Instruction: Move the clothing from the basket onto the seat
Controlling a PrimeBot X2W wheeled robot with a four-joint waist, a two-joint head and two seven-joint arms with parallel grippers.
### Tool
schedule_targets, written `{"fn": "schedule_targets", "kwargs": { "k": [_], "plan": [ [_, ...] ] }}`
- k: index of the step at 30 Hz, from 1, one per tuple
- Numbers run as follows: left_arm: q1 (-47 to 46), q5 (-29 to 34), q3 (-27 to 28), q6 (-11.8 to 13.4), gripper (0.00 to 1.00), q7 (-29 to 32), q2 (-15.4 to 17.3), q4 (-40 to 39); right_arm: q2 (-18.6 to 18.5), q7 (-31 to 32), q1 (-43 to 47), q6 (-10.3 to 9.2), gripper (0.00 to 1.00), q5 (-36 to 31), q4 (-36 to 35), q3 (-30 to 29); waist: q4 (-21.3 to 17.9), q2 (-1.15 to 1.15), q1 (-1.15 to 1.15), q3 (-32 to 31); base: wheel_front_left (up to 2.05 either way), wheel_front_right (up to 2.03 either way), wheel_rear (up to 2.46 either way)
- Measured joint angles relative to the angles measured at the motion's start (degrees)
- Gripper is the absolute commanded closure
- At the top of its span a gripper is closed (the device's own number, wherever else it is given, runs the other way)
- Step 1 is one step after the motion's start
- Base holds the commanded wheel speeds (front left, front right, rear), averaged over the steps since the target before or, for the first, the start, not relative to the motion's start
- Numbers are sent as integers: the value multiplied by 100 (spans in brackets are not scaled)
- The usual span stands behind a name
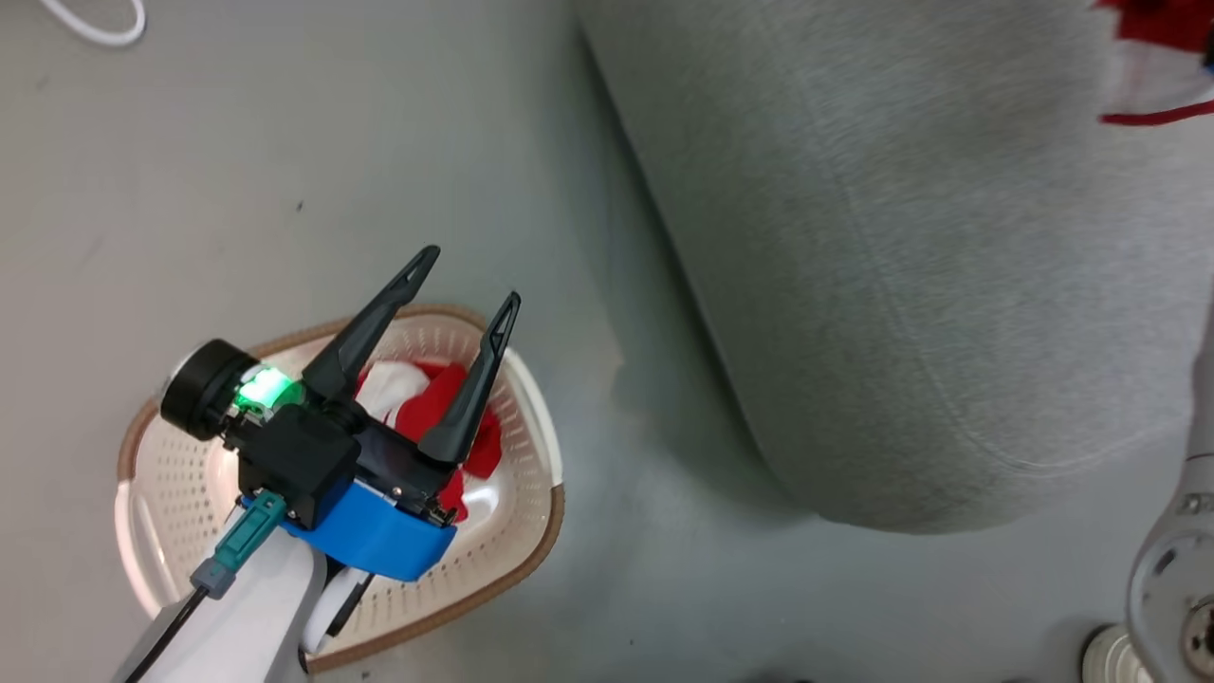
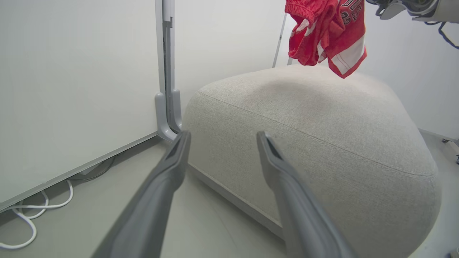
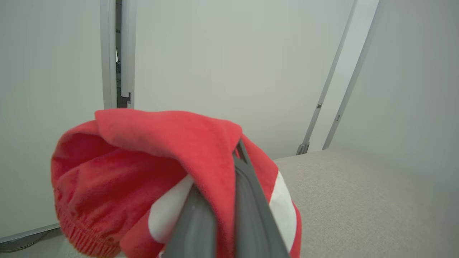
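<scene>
The right gripper (image 3: 224, 200) pinches a garment (image 2: 326, 32), which hangs lengthwise, hem down, above the seat (image 1: 901, 285) (apparently not touching). The basket (image 1: 180, 474) holds another garment (image 1: 432, 398), crumpled; the left gripper (image 1: 472, 275) hovers spread above it.

The one piece of writing is white lettering (image 2: 349, 6) on the red garment (image 2: 337, 36) that hangs above the sofa (image 2: 322, 125) in the left wrist view. It sits at the garment's upper right, close to the top edge of that view, and folds of cloth run across it. The letters "BU" can be made out at the start of a word that a crease cuts off. Below them are what look like two white numerals, too small and crumpled to read with certainty.
</scene>
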Motion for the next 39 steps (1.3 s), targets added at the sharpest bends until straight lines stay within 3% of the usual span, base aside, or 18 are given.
{"fn": "schedule_targets", "kwargs": {
  "k": [10, 11, 12, 13, 24, 32, 39],
  "plan": [
    [-212, 47, -35, 5, 0, 0, 37, -114, -312, -12, -155, 0, 100, -449, 730, -956, 640, 0, 0, 664, 0, 0, 0],
    [-215, 47, -23, 9, 0, 0, 40, -116, -318, -18, -148, 0, 95, -489, 794, -1049, 682, 0, 0, 702, 0, 0, 0],
    [-215, 43, -12, 15, 0, 0, 42, -119, -314, -16, -140, 0, 53, -537, 857, -1161, 716, 0, 0, 734, 0, 0, 0],
    [-215, 40, -1, 24, 0, 0, 45, -119, -308, -18, -130, 0, 0, -587, 923, -1237, 741, 0, 0, 755, 0, 0, 0],
    [-213, -57, 65, 37, 0, 0, -108, -31, -135, -26, 160, 0, 0, -750, 1056, -1198, 712, 0, -1, 469, 0, 0, 0],
    [80, -158, 372, 36, 0, 0, -401, 166, 86, -32, 869, 0, 0, -753, 714, -513, 693, 0, -1, -104, 0, 0, 0],
    [666, -203, 822, 32, 0, 0, -748, 369, 270, -32, 1877, 0, 0, -245, 13, 108, 719, 0, -2, -866, 0, 0, 0]
  ]
}}
